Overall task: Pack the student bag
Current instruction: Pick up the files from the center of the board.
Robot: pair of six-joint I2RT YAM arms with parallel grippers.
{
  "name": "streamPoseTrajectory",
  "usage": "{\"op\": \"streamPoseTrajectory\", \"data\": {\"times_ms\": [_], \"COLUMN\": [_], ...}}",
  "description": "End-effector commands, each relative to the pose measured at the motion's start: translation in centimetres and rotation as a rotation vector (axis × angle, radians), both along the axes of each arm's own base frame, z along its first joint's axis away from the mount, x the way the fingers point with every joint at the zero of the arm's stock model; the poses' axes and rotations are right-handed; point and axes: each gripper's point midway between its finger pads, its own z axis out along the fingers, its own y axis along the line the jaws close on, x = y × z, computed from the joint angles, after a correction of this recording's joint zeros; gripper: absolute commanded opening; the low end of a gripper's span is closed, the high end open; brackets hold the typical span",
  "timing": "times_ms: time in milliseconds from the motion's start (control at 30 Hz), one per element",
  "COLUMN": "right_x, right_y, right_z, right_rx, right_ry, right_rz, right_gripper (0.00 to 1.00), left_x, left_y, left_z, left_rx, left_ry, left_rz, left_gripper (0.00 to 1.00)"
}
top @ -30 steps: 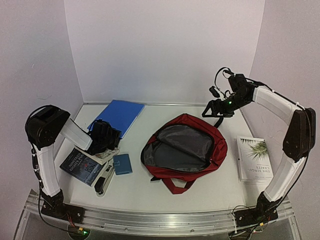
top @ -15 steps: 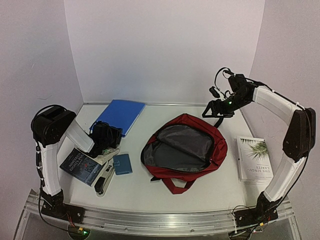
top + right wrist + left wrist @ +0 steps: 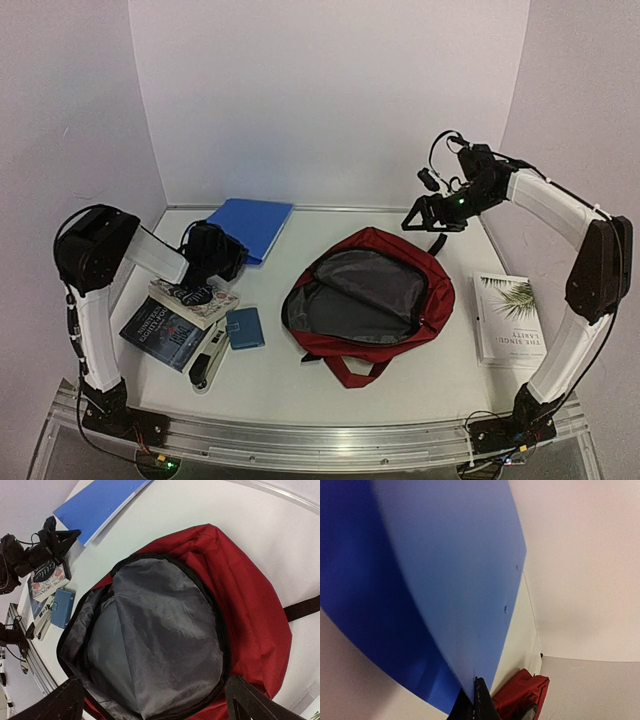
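The student bag (image 3: 365,290) lies unzipped in the middle of the table (image 3: 290,385). The right gripper (image 3: 430,214) hovers over the bag's far edge with its jaws spread wide, holding nothing. The left gripper (image 3: 225,255) is at the near edge of the blue folder (image 3: 250,220), towards the far left corner. Its jaws are gripping it.

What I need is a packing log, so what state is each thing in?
Student bag: unzipped, gaping, only grey lining visible inside.
Blue folder: closed, left gripper at its near edge, gripping it.
Right gripper: open, above the bag's far edge.
Palm-leaf book: closed, flat.
Floral book: closed, atop a dark book.
Small blue case: closed.
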Motion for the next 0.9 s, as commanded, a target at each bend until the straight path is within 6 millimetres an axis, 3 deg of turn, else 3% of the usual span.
{"op": "streamPoseTrajectory", "data": {"times_ms": [0,267,367,533,600,667,767,867], "right_x": [0.4,2.0,2.4,1.4,0.4,-0.3,0.0,0.0], "right_y": [1.3,4.2,5.5,9.2,11.1,11.5,10.1,8.7], "right_z": [4.9,8.6,8.6,7.4,8.9,10.4,11.4,11.1], "right_rx": [0.108,0.447,0.567,0.632,0.606,0.495,0.269,0.085], "right_ry": [-0.077,0.104,0.226,0.350,0.235,-0.010,-0.385,-0.601], "right_rz": [0.013,-0.129,-0.186,-0.209,-0.104,0.011,0.093,0.189], "right_gripper": [0.98,0.98,0.98,0.98,0.98,0.98,0.98,0.98], "left_x": [-0.4,-3.5,-4.3,-5.1,-5.3,-5.6,-6.2,-6.8], "left_y": [-2.2,-4.2,-5.5,-7.6,-9.0,-10.3,-11.7,-12.4], "left_z": [11.3,19.7,21.6,24.1,25.2,26.3,27.4,28.0], "left_rx": [0.065,-0.076,-0.114,-0.152,-0.168,-0.175,-0.171,-0.175], "left_ry": [-0.174,-0.324,-0.365,-0.403,-0.412,-0.418,-0.388,-0.331], "left_rz": [-0.151,-0.285,-0.312,-0.327,-0.351,-0.387,-0.443,-0.492], "left_gripper": [0.00,0.00,0.00,0.00,0.00,0.00,0.00,0.00]}}
